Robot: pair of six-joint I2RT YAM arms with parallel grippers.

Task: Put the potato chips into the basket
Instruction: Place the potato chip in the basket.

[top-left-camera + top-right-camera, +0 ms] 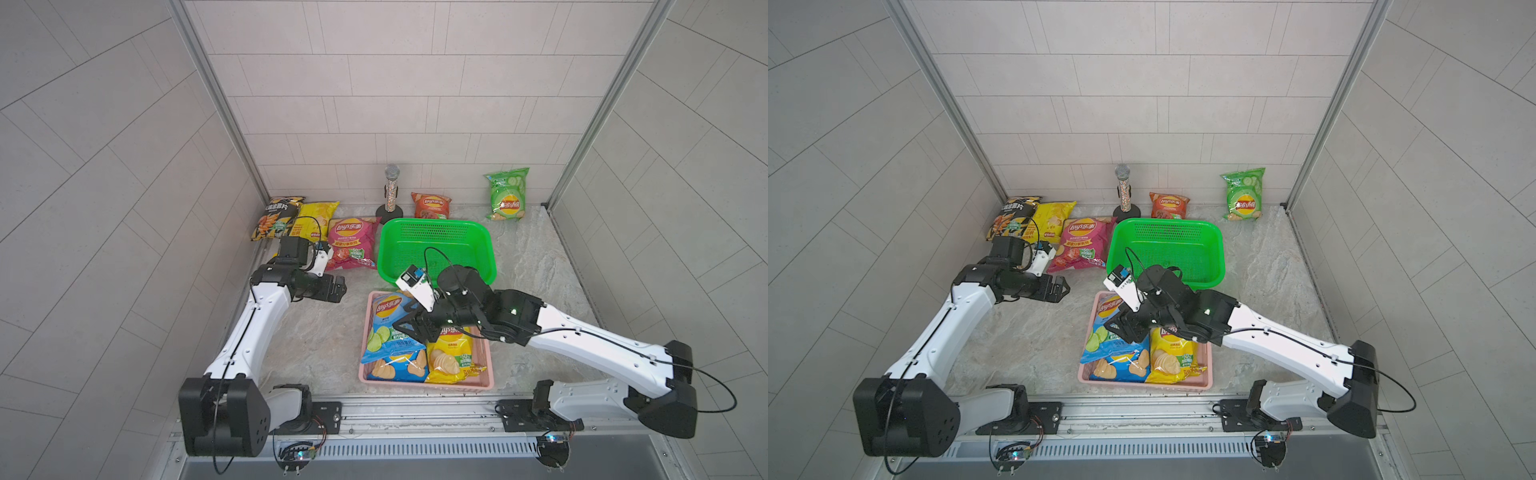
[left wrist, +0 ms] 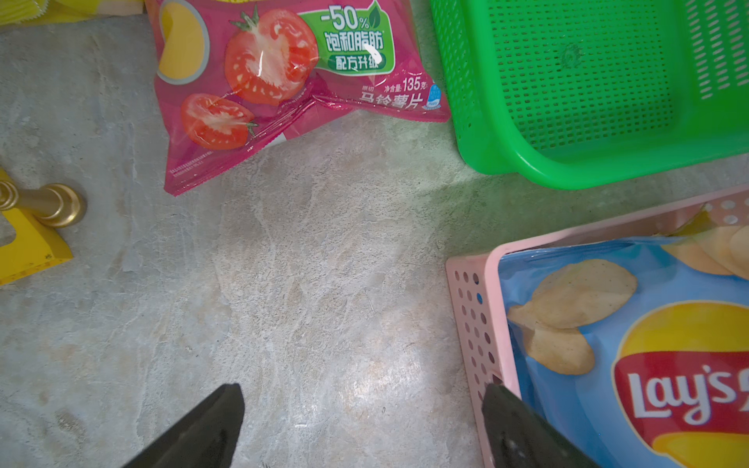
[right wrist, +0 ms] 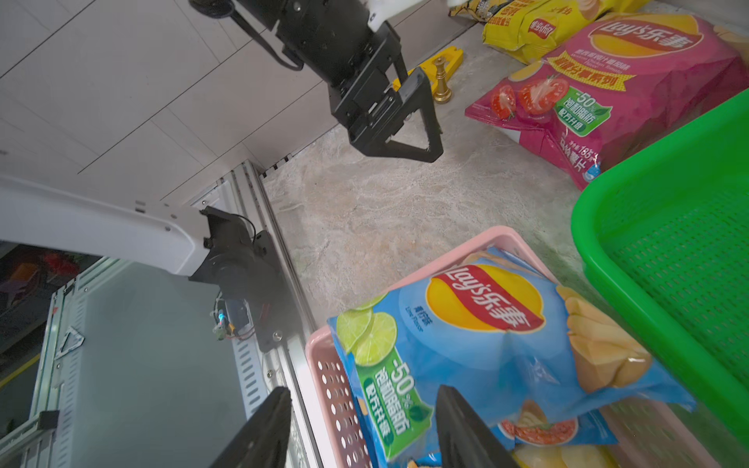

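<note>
Pink perforated basket (image 2: 470, 308), glossy blue bag (image 2: 656, 279)

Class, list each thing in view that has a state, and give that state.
green basket, empty
pink basket, holding three bags
blue bag, lying in pink basket
magenta bag, flat on table
green bag, standing upright
microphone, upright on its stand
left end effector, open, empty
right end effector, open, over blue bag

The right arm (image 1: 582, 336) covers the top of the yellow chip bag (image 1: 446, 359) in the pink basket (image 1: 478, 384).
</note>
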